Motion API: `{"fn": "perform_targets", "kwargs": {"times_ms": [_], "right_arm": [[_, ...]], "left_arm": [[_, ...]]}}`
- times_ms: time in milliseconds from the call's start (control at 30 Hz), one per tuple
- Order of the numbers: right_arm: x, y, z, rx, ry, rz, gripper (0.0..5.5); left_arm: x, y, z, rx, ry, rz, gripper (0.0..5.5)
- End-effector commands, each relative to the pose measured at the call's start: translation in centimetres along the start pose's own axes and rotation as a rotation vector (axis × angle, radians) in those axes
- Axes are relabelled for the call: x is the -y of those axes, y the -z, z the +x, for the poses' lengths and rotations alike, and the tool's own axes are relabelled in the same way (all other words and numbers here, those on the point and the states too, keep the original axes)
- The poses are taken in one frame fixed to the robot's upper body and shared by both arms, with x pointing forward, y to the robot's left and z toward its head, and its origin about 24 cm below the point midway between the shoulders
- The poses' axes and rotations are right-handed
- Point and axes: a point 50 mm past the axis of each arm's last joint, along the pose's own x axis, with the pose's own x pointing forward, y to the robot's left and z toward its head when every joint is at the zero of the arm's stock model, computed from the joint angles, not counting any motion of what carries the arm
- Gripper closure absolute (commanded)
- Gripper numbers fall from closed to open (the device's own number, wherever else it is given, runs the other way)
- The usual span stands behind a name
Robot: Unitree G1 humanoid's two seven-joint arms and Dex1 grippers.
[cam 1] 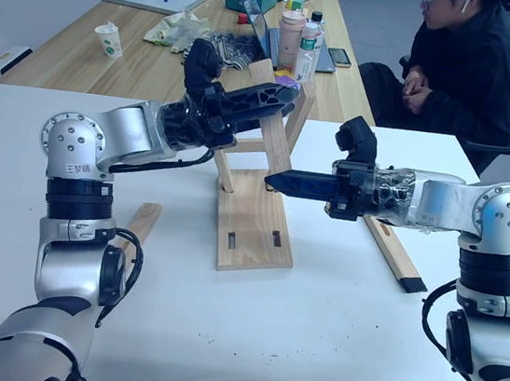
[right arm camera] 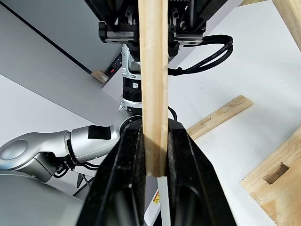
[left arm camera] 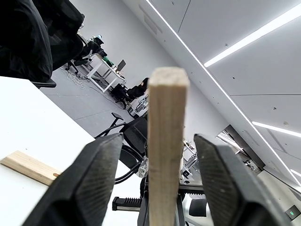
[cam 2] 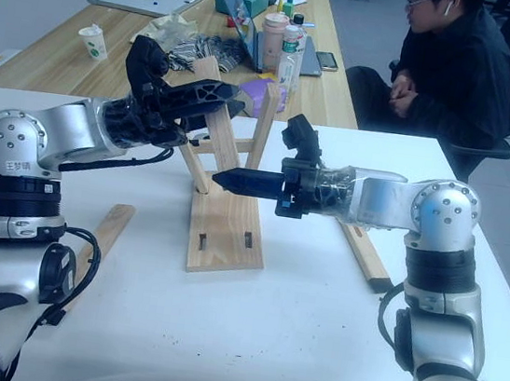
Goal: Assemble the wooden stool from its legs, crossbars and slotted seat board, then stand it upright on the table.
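The slotted seat board lies flat on the white table. On its far end a partly built frame leans: a long wooden leg, a second leg and a crossbar joining them. My left gripper is open around the top end of a separate wooden piece; in the left wrist view the piece stands between the fingers with a gap on each side. My right gripper is shut on the lower part of that piece, pinching the piece between its pads.
A loose leg with a dark end lies to the right of the board. Another loose wooden piece lies to the left near my left arm. Behind is a wooden table with bottles, a cup and a seated person.
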Motion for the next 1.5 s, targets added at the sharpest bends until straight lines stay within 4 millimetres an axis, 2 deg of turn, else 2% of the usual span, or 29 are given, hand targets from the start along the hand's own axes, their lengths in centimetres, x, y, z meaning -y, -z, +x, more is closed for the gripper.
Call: {"fn": "perform_targets", "kwargs": {"times_ms": [33, 367, 600, 633, 800, 867, 1067, 1200, 1233, 1333, 1433, 1500], "right_arm": [[0.0, 0.1, 0.1, -0.016, 0.02, -0.014, 5.11], [0.0, 0.0, 0.0, -0.017, 0.018, -0.018, 5.11], [0.0, 0.0, 0.0, -0.017, 0.037, -0.033, 5.11], [0.2, 0.0, 0.1, -0.017, 0.068, -0.046, 4.74], [0.7, -0.2, -0.2, -0.004, 0.09, -0.04, 3.95], [0.5, -0.3, -1.2, 0.011, 0.09, -0.046, 3.74], [-0.2, -0.1, -3.9, 0.034, 0.093, -0.077, 3.74], [0.1, 0.2, -5.5, 0.108, 0.155, -0.087, 3.74], [0.3, 0.4, -6.0, 0.137, 0.178, -0.085, 3.74], [0.6, 1.3, -7.6, 0.21, 0.253, -0.076, 3.74], [1.2, 1.8, -8.7, 0.274, 0.324, -0.062, 3.74], [1.6, 1.9, -8.7, 0.304, 0.349, -0.056, 3.74]], "left_arm": [[0.4, -0.3, 0.0, -0.019, 0.003, 0.024, 3.41], [0.4, -0.5, -0.2, -0.012, 0.007, 0.034, 5.04], [0.4, -0.6, -0.4, -0.011, 0.005, 0.036, 5.11], [0.4, -0.6, -0.4, -0.012, 0.005, 0.037, 5.11], [0.3, -0.7, -1.1, 0.004, -0.034, 0.061, 5.12], [0.0, -1.0, -2.0, 0.027, -0.072, 0.066, 5.12], [-1.0, -1.4, -5.6, 0.065, -0.215, 0.078, 5.12], [-1.1, -0.7, -10.1, 0.038, -0.426, 0.167, 5.12], [-1.0, -0.5, -11.8, 0.011, -0.505, 0.201, 5.12], [-1.1, -0.4, -15.2, -0.095, -0.638, 0.263, 5.12], [-2.1, -1.0, -17.3, -0.169, -0.746, 0.299, 5.12], [-2.6, -1.4, -18.2, -0.191, -0.799, 0.319, 5.12]]}}
